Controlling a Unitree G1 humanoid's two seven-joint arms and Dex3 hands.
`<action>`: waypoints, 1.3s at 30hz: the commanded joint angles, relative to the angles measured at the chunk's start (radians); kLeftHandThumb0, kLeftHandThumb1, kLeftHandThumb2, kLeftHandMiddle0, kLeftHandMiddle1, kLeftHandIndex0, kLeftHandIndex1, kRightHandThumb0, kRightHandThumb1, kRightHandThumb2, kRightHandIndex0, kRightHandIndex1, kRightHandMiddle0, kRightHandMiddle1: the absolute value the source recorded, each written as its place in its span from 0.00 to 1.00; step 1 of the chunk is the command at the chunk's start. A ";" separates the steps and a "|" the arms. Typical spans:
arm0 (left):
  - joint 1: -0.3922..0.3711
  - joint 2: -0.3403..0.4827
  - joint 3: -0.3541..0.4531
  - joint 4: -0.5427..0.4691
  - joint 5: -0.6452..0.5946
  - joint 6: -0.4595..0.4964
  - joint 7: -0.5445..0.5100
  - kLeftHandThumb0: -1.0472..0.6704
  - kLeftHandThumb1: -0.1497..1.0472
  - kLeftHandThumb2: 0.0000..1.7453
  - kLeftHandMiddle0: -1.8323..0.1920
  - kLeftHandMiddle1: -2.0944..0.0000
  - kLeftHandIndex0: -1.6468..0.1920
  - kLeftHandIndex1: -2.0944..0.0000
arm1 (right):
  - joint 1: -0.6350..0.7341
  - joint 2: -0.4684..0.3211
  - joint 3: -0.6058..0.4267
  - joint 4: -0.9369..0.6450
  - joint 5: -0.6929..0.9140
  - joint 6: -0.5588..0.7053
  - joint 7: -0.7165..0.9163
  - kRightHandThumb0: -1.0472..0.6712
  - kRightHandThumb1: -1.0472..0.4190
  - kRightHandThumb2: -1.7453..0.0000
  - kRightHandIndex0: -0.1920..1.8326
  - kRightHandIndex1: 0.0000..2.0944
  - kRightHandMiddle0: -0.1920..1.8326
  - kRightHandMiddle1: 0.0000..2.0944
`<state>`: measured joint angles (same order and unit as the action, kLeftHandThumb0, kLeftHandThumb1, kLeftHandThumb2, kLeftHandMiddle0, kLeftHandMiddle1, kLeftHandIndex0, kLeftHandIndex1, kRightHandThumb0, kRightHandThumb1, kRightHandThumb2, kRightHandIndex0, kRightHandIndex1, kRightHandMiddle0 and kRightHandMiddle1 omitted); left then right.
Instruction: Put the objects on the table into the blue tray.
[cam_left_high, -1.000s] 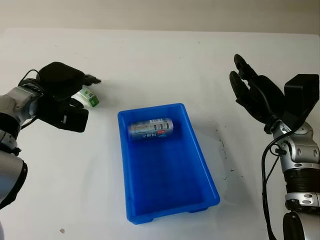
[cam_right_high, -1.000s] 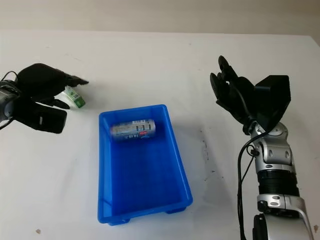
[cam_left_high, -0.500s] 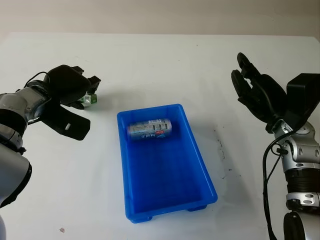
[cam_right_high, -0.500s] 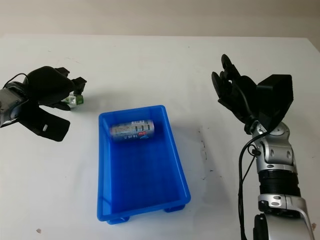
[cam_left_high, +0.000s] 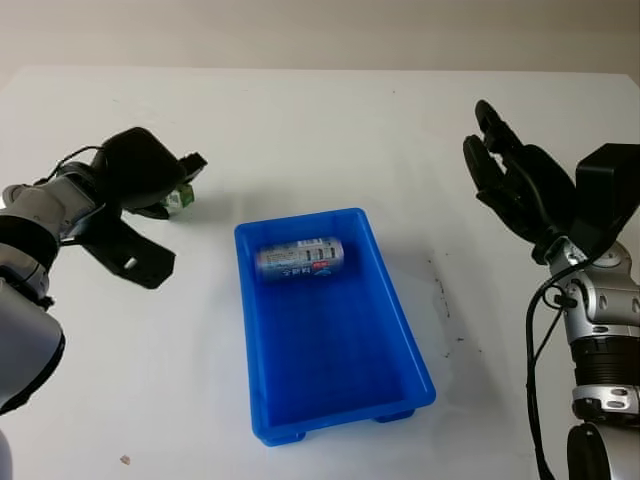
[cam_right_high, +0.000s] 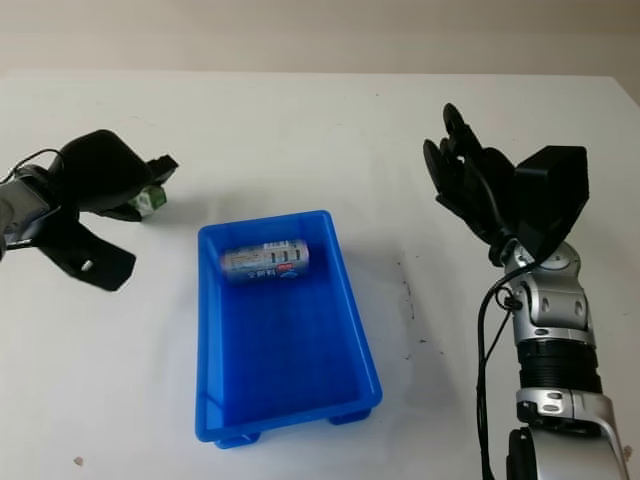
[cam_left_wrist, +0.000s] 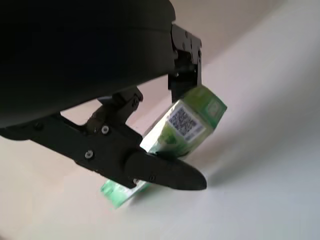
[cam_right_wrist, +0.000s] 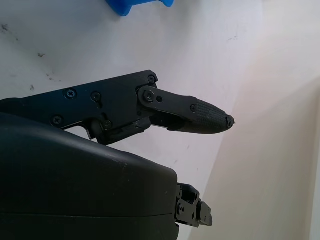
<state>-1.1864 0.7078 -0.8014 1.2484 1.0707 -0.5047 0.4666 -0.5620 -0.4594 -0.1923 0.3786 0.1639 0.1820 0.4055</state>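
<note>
A small green carton (cam_left_wrist: 187, 122) sits left of the blue tray (cam_left_high: 330, 400), on the white table. My left hand (cam_left_high: 172, 180) is shut on it, with one finger above and the thumb (cam_left_wrist: 165, 172) below. In the head views the carton (cam_left_high: 181, 198) peeks out from under the black hand shell. A silver can (cam_left_high: 300, 258) lies on its side in the tray's far end. My right hand (cam_left_high: 510, 180) is open, raised above the table to the right of the tray.
The white table (cam_left_high: 330, 130) runs wide behind and beside the tray. Small dark specks (cam_left_high: 445, 295) mark the surface right of the tray. The table's right edge (cam_right_high: 625, 95) lies close to my right arm.
My left hand has turned and closed its fingers around the green carton, which has stayed in nearly the same place. The right hand has barely moved.
</note>
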 joint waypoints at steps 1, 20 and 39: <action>-0.028 -0.006 0.067 -0.062 -0.072 -0.047 -0.004 0.38 1.00 0.20 0.50 0.00 0.73 0.00 | 0.000 -0.006 -0.004 -0.017 0.006 0.002 0.005 0.26 0.00 0.66 0.00 0.00 0.00 0.00; 0.071 0.086 0.477 -0.740 -0.468 -0.153 -0.417 0.34 1.00 0.21 0.42 0.00 0.60 0.00 | -0.013 0.021 0.006 0.003 0.011 -0.009 0.006 0.24 0.00 0.65 0.00 0.00 0.00 0.00; 0.419 0.088 0.823 -1.727 -1.229 0.944 -1.121 0.34 1.00 0.21 0.51 0.00 0.67 0.00 | 0.002 0.042 0.025 -0.030 -0.001 0.004 -0.050 0.26 0.00 0.65 0.00 0.00 0.00 0.00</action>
<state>-0.7787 0.7813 0.0001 -0.4344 -0.1372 0.4109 -0.6418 -0.5615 -0.4228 -0.1678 0.3692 0.1615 0.1818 0.3577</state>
